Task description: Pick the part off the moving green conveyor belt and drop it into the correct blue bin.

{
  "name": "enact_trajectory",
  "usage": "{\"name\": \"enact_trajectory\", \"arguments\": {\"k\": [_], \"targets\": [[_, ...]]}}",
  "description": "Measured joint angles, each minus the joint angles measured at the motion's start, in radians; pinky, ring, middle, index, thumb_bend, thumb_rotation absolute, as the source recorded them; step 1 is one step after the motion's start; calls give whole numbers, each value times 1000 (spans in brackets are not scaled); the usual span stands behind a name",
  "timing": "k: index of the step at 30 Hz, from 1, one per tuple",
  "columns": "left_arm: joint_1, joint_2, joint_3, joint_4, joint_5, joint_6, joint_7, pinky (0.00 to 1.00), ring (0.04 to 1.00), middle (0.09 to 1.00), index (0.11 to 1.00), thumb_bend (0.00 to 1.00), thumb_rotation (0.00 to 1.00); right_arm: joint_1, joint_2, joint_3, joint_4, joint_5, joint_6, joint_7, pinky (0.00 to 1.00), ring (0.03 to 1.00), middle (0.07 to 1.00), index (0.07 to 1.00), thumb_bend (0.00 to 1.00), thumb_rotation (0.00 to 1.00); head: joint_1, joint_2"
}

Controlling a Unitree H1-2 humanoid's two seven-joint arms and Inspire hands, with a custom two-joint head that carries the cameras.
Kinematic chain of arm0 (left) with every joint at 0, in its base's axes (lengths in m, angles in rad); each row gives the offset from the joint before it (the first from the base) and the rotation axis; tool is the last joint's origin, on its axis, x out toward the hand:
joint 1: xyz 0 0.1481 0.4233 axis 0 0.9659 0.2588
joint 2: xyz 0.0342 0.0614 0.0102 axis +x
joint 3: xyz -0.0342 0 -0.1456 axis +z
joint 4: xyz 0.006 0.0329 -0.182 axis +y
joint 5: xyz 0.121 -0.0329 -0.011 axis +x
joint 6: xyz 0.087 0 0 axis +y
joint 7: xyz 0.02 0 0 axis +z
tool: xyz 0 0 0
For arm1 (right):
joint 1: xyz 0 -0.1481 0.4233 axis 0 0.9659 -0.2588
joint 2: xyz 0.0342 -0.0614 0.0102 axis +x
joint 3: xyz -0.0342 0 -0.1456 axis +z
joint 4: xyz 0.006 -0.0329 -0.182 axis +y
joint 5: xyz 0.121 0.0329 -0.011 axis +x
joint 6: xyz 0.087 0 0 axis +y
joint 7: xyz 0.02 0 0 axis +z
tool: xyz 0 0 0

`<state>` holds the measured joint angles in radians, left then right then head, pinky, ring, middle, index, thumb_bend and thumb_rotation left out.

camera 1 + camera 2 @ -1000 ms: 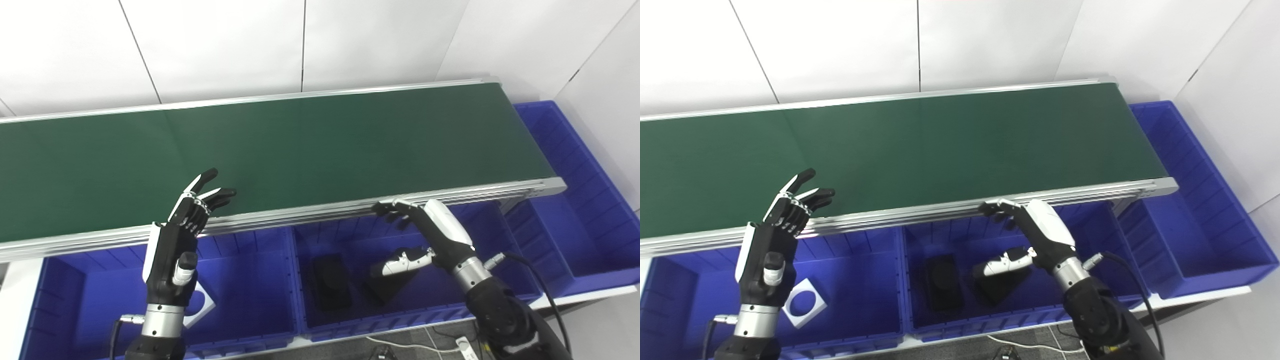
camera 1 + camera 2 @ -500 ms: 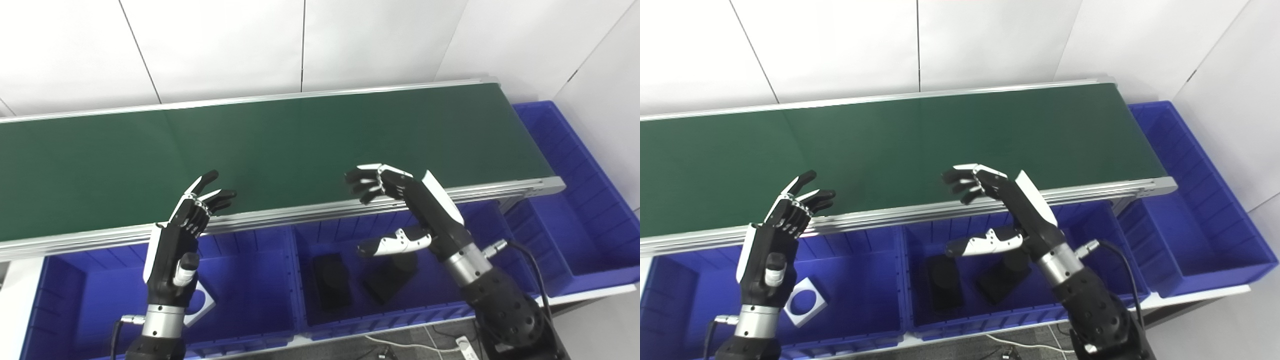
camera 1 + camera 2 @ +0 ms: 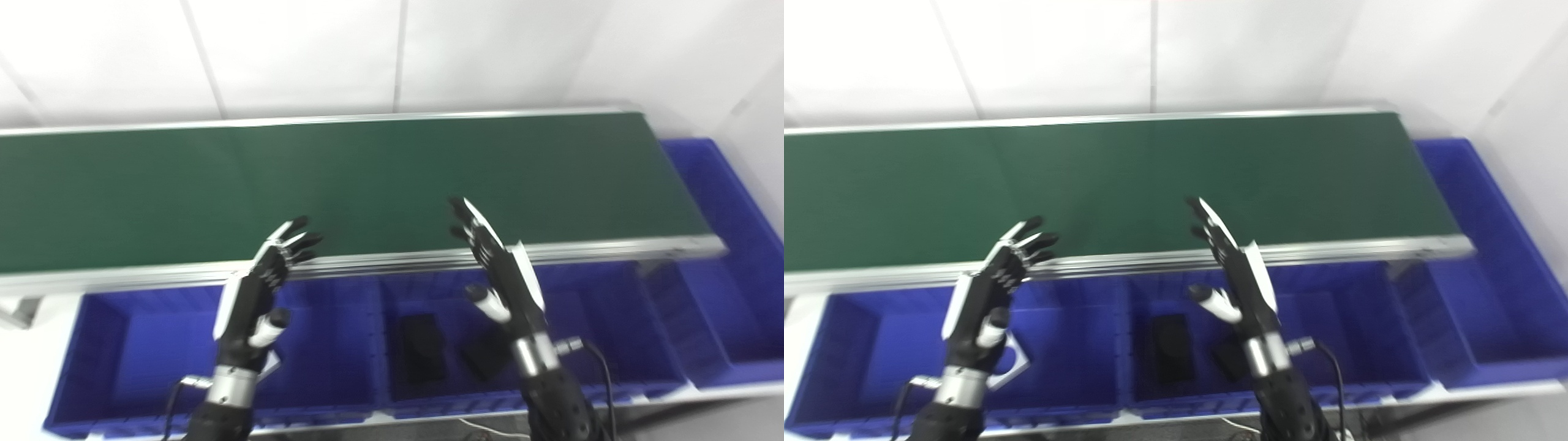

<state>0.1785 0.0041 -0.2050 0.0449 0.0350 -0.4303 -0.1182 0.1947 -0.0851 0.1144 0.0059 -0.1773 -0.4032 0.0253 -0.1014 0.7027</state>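
The green conveyor belt (image 3: 367, 177) runs across the view and carries no part in sight. My left hand (image 3: 254, 300) is raised over the left blue bin (image 3: 147, 343), open, fingertips at the belt's near rail. My right hand (image 3: 502, 275) is raised over the middle blue bin (image 3: 600, 318), open and empty, fingers pointing up toward the belt. Two black parts (image 3: 422, 352) lie in the middle bin. A white square part with a round hole (image 3: 1012, 362) lies in the left bin, partly hidden by my left wrist.
A third blue bin (image 3: 729, 245) stands at the belt's right end. The aluminium rail (image 3: 398, 260) edges the belt above the bins. White wall panels stand behind the belt. The picture is slightly blurred.
The camera has shifted, moving the whole scene rightward. My right hand has turned upright with fingers extended. My left hand holds its pose.
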Motion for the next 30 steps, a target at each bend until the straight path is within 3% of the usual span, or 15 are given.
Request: {"name": "enact_trajectory", "arguments": {"k": [7,23,26,30], "targets": [[-1,16,-31,52,17,-1,28,835,886,873,860,959,933,17,4,25,95,31,-12,-11,914,950,955,925,999,1000,14,-32],[1,55,-87,84,33,-1,86,875,884,858,865,1000,934,23,-3,86,129,22,-13,-64,921,931,934,903,925,988,2,-68],[1,55,-96,90,34,-1,100,894,897,856,852,1000,945,21,-5,96,132,27,-13,-70,914,924,933,902,940,978,5,-109],[1,62,-112,118,39,-1,115,858,875,853,841,1000,947,20,-12,115,140,24,-13,-89,899,918,930,902,940,978,8,-132]]}}
